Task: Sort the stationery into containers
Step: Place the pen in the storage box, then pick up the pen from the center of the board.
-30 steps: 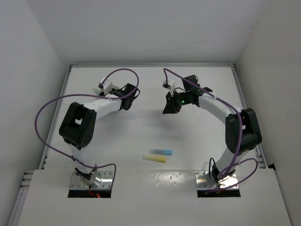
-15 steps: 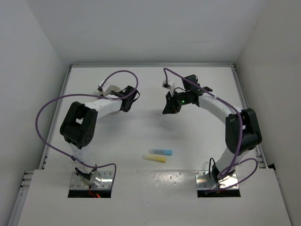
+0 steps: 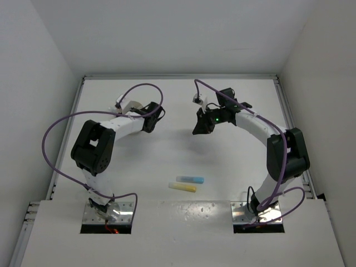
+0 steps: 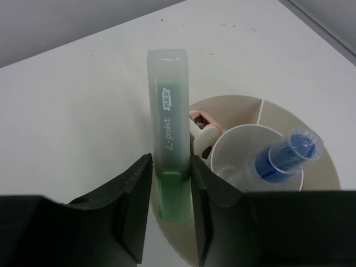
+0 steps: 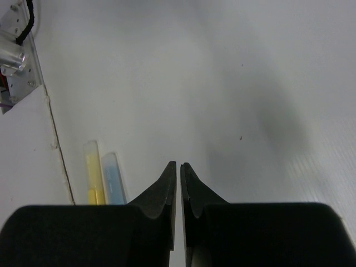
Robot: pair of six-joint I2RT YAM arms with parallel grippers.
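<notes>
The left jaws clasped a stubby pale-green plastic marker [image 4: 168, 139] between them, over a round white divided plastic dish [image 4: 225, 103] holding a clear blue-capped tube [image 4: 285, 156]. The right jaws sat closed, empty.

Black tool [image 5: 178, 165] low in the middle, two fingers pressed almost together, nothing between them. White worktop [image 5: 233, 78] all around. To the left, a yellow marker [image 5: 93, 172] and a blue marker [image 5: 113, 177], lying side by side, very close. Up in the left corner, a shiny metal plate [image 5: 14, 55] with a black cable [image 5: 28, 14].
</notes>
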